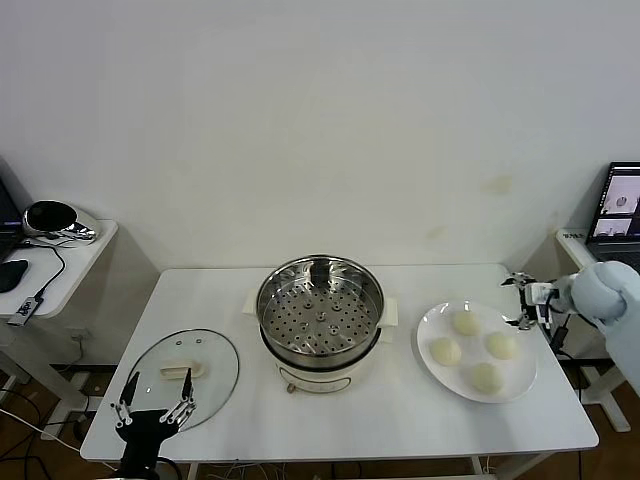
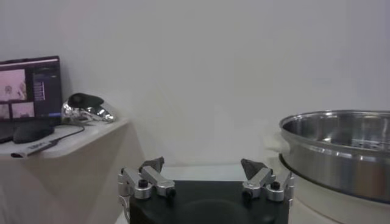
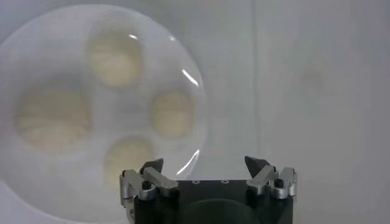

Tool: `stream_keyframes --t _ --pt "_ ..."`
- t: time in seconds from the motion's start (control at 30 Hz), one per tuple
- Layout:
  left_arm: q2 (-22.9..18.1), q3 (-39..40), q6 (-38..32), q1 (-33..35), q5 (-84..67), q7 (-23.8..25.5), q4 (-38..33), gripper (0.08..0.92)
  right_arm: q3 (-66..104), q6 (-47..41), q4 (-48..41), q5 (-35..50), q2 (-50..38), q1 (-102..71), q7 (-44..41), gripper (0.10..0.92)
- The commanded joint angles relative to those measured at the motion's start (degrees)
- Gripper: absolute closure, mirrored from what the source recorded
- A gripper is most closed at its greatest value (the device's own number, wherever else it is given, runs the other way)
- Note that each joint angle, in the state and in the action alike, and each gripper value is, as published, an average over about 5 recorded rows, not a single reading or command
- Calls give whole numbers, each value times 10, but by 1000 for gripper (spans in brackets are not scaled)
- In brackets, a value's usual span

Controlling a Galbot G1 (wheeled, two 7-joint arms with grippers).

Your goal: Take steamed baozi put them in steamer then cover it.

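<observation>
Several cream-white baozi [image 1: 466, 322] [image 3: 172, 112] lie on a white plate [image 1: 430, 325] [image 3: 24, 176] at the table's right. The shiny steel steamer [image 1: 320, 300] [image 2: 341, 149] stands empty on its white pot base at the centre. The glass cover [image 1: 185, 375] with a cream handle lies flat at the front left. My right gripper [image 1: 520, 301] [image 3: 205, 163] hovers open just past the plate's right rim, nothing between its fingers. My left gripper [image 1: 153, 407] [image 2: 202, 165] stands open at the table's front left edge, next to the cover, empty.
A side shelf [image 1: 75, 265] at the left carries a shiny helmet-like object [image 1: 55, 220] [image 2: 88, 108] and cables. A laptop [image 1: 622, 205] sits on a stand at the far right. The white table's front edge is close to my left gripper.
</observation>
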Motion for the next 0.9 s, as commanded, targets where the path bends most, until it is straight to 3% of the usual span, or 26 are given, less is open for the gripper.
stream_keyframes --t 0.03,0.9 --pt "0 -7 1 -3 1 0 2 177 -129 44 -128 -9 73 119 -40 203" --pt "-1 -19 -7 -5 1 0 13 177 -94 57 -267 -77 193 102 -20 203"
